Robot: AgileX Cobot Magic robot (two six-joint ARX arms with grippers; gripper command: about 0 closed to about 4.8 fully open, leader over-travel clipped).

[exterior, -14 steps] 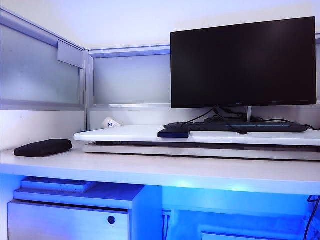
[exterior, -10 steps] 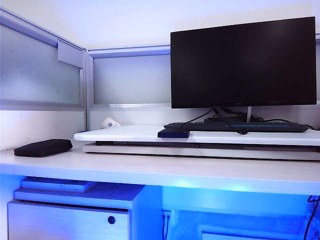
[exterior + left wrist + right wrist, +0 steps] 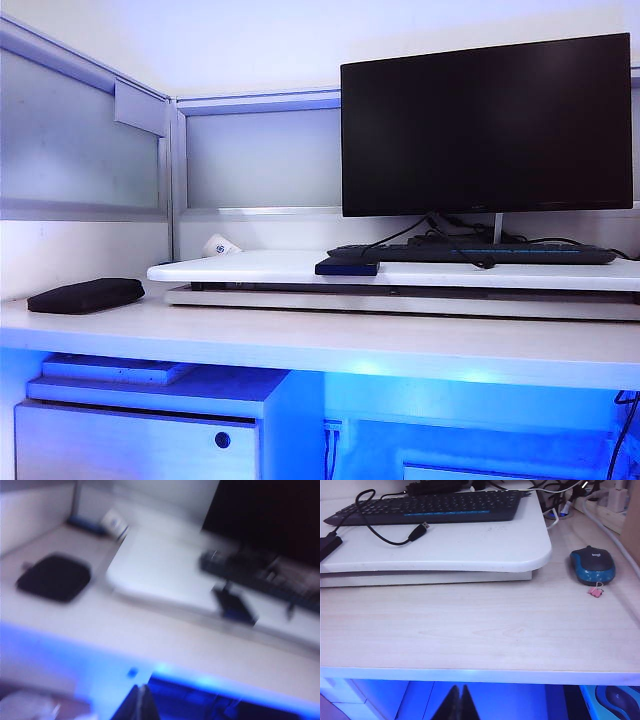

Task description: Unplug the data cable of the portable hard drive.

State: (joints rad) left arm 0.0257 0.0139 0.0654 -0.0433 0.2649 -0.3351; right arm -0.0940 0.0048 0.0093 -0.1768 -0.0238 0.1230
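Exterior: drive (image 3: 347, 267) sits at the front edge of the riser (image 3: 250, 268), just in front of the keyboard's left end, handy for reach; cable (image 3: 400, 237) arcs back from it. No arms in sight. Left wrist, blurred: left gripper (image 3: 141, 705) pressed together, low before the desk; drive (image 3: 234, 606) well beyond it. Right wrist: right gripper (image 3: 458, 702) pressed together below the desk edge; cable (image 3: 375, 527) loops over the keyboard (image 3: 427, 506), its plug (image 3: 420, 529) lying free on the riser.

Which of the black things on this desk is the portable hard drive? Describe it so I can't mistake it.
Find the monitor; below it a white raised board carries the long black keyboard. The portable hard drive lies at that board's front edge, just in front of the keyboard's left end. It is small, flat and sharp-edged, unlike the larger rounded soft pouch down on the desk far left.
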